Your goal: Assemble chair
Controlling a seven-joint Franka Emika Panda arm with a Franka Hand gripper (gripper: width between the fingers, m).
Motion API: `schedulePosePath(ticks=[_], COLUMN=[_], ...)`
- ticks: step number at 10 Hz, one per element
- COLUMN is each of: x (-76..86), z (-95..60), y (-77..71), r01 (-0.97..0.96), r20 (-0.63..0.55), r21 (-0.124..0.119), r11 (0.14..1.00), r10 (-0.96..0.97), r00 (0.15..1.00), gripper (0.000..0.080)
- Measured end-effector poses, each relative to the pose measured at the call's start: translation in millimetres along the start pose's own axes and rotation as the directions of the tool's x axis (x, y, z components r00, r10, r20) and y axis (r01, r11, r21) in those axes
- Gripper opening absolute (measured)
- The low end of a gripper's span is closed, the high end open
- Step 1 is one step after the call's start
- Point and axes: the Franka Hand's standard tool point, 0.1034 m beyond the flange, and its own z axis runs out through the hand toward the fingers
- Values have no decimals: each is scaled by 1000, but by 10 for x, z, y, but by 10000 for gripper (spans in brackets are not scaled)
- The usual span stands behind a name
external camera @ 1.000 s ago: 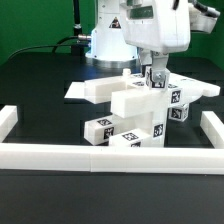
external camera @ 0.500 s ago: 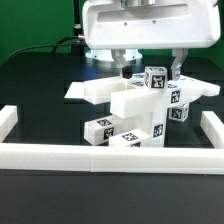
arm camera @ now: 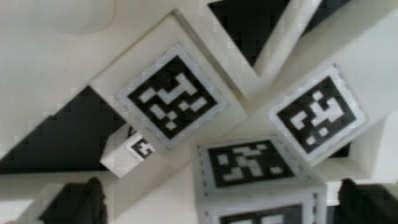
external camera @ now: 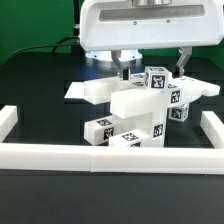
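White plastic, tagged in black and white, makes up the chair [external camera: 135, 112] heaped at the middle of my dark table [external camera: 40, 75], just behind the long low border rail [external camera: 110, 154] that runs along the 6 o'clock side and turns up at both ends. From the exterior view's left, the flat plate [external camera: 100, 91] juts toward 9 o'clock, then comes a blocky part [external camera: 140, 102] stacked above tagged bars [external camera: 105, 129], then a tagged cube [external camera: 155, 79] topping the pile, and more tagged pieces [external camera: 180, 100] reaching toward 3 o'clock. My end effector [external camera: 150, 63] hangs above the pile at 12 o'clock, released, its two fingers [external camera: 183, 62] spread wide to either side of the cube and touching nothing. At my wrist, the tagged faces [arm camera: 178, 92] fill the view close up, with both dark fingertips [arm camera: 71, 202] apart at the edges.
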Motion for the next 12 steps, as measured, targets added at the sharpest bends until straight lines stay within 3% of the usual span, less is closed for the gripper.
schedulePosePath(ticks=[1, 3, 8, 11, 12], x=[0, -1, -1, 3, 22], z=[0, 1, 1, 2, 4], y=[0, -7, -13, 13, 20], r01=[-8, -167, -448, -678, -745], r20=[0, 0, 1, 11, 5], r21=[0, 2, 4, 17, 32], r11=[1000, 986, 894, 735, 666], r10=[8, 167, 448, 678, 745], r00=[1000, 986, 894, 735, 667], gripper=[637, 280, 282, 284, 284])
